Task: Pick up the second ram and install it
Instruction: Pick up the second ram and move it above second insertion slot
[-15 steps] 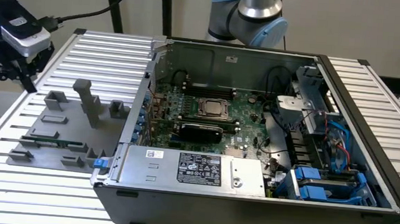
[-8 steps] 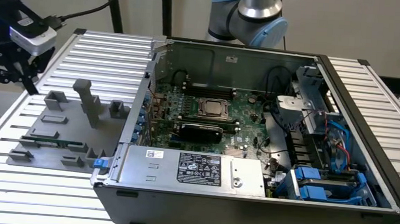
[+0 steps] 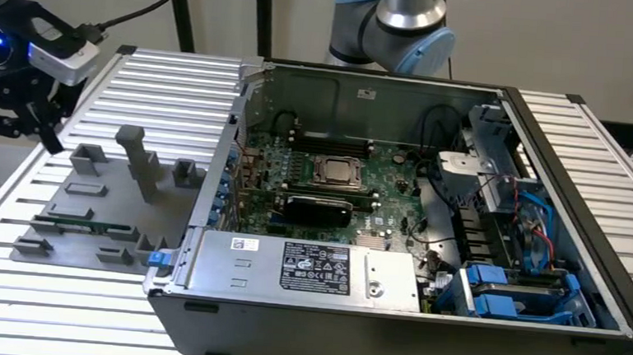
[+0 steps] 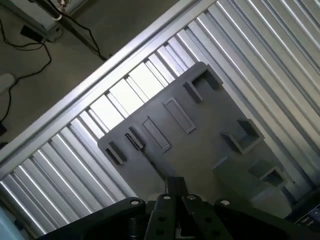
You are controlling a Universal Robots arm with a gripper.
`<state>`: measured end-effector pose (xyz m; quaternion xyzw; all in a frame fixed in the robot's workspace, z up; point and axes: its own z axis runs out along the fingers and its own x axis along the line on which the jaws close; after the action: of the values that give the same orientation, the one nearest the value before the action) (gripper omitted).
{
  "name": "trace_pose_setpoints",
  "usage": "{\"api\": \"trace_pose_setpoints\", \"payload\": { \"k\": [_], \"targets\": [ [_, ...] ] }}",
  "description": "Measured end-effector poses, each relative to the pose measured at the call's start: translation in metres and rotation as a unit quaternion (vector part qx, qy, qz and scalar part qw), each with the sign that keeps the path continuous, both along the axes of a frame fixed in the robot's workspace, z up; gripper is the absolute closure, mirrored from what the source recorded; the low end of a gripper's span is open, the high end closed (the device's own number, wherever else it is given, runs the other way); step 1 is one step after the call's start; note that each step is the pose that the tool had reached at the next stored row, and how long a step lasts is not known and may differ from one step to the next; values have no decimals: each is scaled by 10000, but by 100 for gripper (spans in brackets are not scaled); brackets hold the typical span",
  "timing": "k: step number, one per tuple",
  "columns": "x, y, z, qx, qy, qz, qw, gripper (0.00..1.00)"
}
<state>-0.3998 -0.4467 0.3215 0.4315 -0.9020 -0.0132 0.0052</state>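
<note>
In the exterior view we see the gripper [image 3: 36, 119] hovering at the exterior view's left, over the slatted table [image 3: 168, 78] beside the grey holder tray [image 3: 106, 206]. It is clenched. The second ram [image 3: 80, 227] stands on edge in the tray, apart from the gripper and outside the open computer case [image 3: 285, 332]. In the wrist view the gripper [image 4: 175, 187] hangs above the tray [image 4: 200, 150].

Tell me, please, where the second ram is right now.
The second ram stands in the grey holder plate on the exterior view's left, toward its near edge, beside the open computer case.
</note>
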Motion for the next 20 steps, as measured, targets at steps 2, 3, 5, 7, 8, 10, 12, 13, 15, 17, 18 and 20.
{"api": "trace_pose_setpoints", "payload": {
  "k": [2,3,5,7,8,10,12,13,15,17,18,20],
  "targets": [
    [0,0,-13,-2,-13,188,9998,100],
    [0,0,-20,-4,-21,277,9996,100],
    [0,0,-32,-7,-34,457,9989,100],
    [0,0,-43,-9,-45,637,9980,100],
    [0,0,-48,-10,-49,729,9973,100],
    [0,0,-57,-12,-55,914,9958,100],
    [0,0,-67,-14,-58,1093,9940,100],
    [0,0,-71,-15,-58,1185,9929,100],
    [0,0,-81,-17,-58,1363,9906,100],
    [0,0,-90,-19,-58,1541,9880,100],
    [0,0,-95,-20,-58,1636,9865,100],
    [0,0,-104,-22,-58,1813,9834,100]
  ]
}}
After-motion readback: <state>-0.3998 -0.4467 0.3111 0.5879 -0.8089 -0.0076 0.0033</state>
